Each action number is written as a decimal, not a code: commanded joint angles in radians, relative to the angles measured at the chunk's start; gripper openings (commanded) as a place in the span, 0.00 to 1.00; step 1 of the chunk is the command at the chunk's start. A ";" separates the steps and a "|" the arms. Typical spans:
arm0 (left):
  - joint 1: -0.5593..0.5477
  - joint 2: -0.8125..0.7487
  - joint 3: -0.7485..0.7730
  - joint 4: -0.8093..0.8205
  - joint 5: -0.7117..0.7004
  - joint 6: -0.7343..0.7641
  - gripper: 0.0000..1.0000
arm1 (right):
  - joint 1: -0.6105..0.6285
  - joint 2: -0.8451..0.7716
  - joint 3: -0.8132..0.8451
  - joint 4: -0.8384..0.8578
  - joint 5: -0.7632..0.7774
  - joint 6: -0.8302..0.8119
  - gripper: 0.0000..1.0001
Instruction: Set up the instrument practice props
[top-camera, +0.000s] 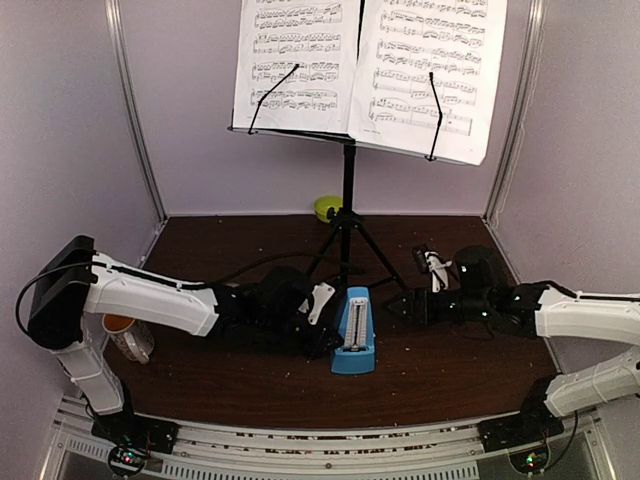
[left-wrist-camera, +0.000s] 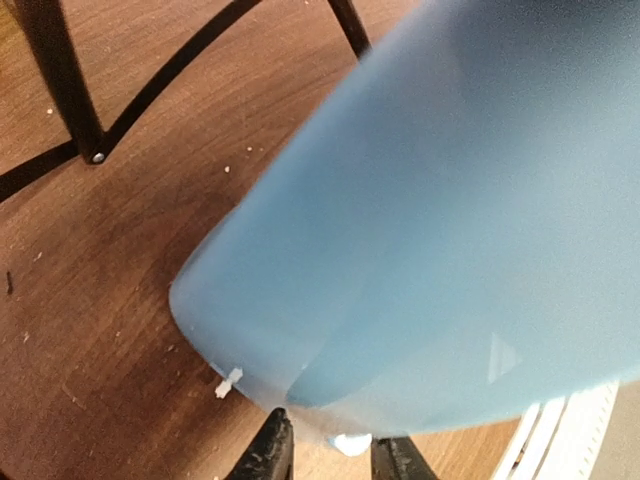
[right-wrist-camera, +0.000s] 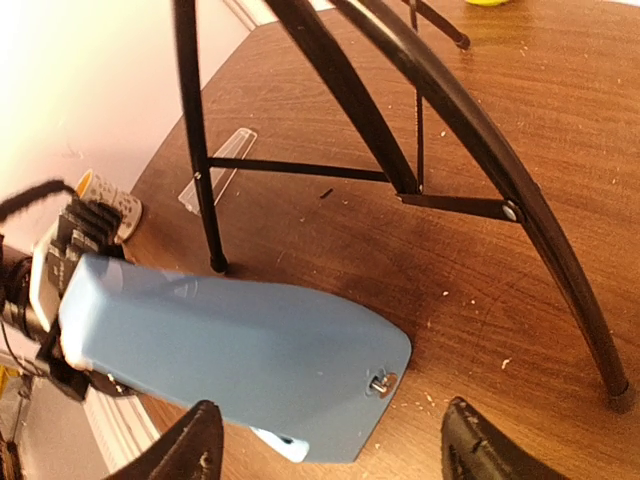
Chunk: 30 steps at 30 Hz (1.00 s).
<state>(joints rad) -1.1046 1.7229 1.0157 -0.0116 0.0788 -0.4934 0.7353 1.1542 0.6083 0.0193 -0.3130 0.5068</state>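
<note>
My left hand (left-wrist-camera: 330, 458) opens beside the blue metronome (top-camera: 354, 332) — my right hand (right-wrist-camera: 330, 452) is spread. The sheet-music pages (top-camera: 295, 60) show staves — too small to read.

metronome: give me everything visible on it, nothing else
The metronome is a small blue pyramid, plastic-looking, wider at the base, with a pale scale strip down its camera-facing side. It seems upright on the brown table, just in front of the legs of the music stand. The left tool looks partly open at one edge; the right tool is open beside it, apart.

Pale lilac walls (top-camera: 200, 100), dark wooden table (top-camera: 250, 385)
</note>
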 joint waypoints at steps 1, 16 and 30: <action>-0.002 -0.095 -0.061 0.131 -0.018 0.010 0.30 | -0.002 -0.063 -0.049 -0.011 -0.029 -0.031 0.80; 0.020 -0.375 0.017 -0.124 -0.490 -0.028 0.96 | 0.122 -0.113 -0.079 0.102 0.020 -0.059 0.99; 0.046 -0.504 -0.002 -0.182 -0.717 -0.156 0.98 | 0.223 0.002 0.054 0.049 0.208 -0.090 0.98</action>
<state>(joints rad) -1.0615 1.2385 1.0084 -0.1978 -0.5705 -0.6010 0.9459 1.1248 0.6029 0.0830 -0.1963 0.4335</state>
